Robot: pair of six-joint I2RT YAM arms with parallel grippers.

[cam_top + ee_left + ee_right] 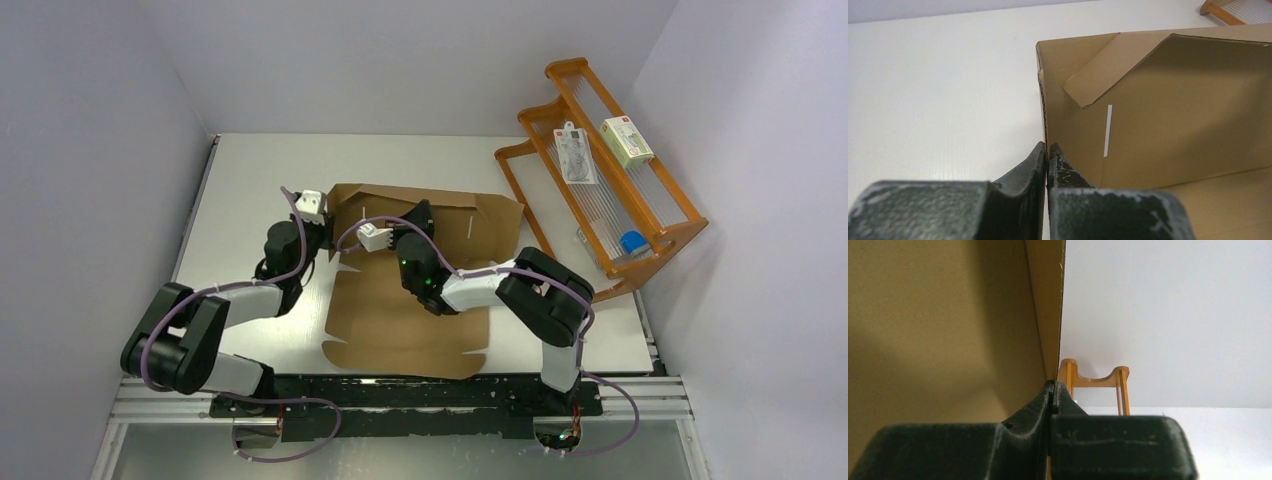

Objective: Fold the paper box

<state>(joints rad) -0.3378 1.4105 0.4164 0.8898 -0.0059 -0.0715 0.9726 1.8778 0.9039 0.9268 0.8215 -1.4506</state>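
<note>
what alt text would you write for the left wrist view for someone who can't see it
The left end effector, seen from its wrist, is pinched shut on the corrugated end edge of an upright wall of the brown paper box. A corner flap leans inward beside a narrow slit, and the white table lies to the left.

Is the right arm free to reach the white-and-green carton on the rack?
Probably not yet: the right gripper is shut on the paper box wall; it must release first. The carton lies uncovered.
</note>
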